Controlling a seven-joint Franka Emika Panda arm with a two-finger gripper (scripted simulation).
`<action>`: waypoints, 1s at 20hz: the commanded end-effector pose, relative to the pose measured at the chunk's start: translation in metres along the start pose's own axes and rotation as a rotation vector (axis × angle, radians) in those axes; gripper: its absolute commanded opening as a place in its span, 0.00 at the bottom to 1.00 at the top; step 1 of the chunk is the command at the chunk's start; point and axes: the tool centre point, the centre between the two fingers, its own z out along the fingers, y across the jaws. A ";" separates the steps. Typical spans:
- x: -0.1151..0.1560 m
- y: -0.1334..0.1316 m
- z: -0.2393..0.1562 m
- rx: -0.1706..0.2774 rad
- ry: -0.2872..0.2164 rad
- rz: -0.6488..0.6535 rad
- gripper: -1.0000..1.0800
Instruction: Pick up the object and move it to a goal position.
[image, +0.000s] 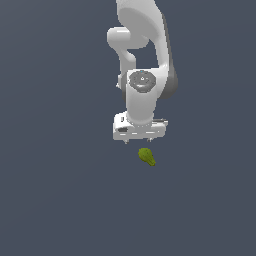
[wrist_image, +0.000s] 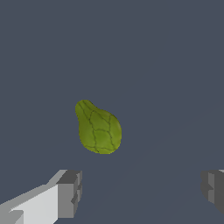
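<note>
Exterior view: a flat, plain slate-grey surface (image: 55, 200) is seen filling the whole picture, with no walls or edges to be made out. The white arm (image: 145, 60) is seen reaching down from the top of the picture, its wrist pointed straight down at the surface. The gripper (image: 138, 141) is held just above the pear (image: 146, 156), which is set slightly toward the exterior view's right of the gripper and is not touched by it. The pear is laid on its side on the surface, its narrower yellowish end turned toward the exterior view's right.

In the wrist view, the pear (wrist_image: 98, 129) is shown whole against the same grey surface (wrist_image: 175, 65), olive green with dark lines across its rounded bulb. The two grey fingertips (wrist_image: 70, 192) are seen spread wide apart, one at each side of the picture, and nothing is held between them. The pear is not placed between the fingertips.
</note>
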 end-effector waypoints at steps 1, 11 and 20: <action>0.005 -0.007 0.009 -0.006 0.003 -0.052 0.96; 0.024 -0.039 0.047 -0.027 0.019 -0.279 0.96; 0.025 -0.043 0.055 -0.028 0.019 -0.303 0.96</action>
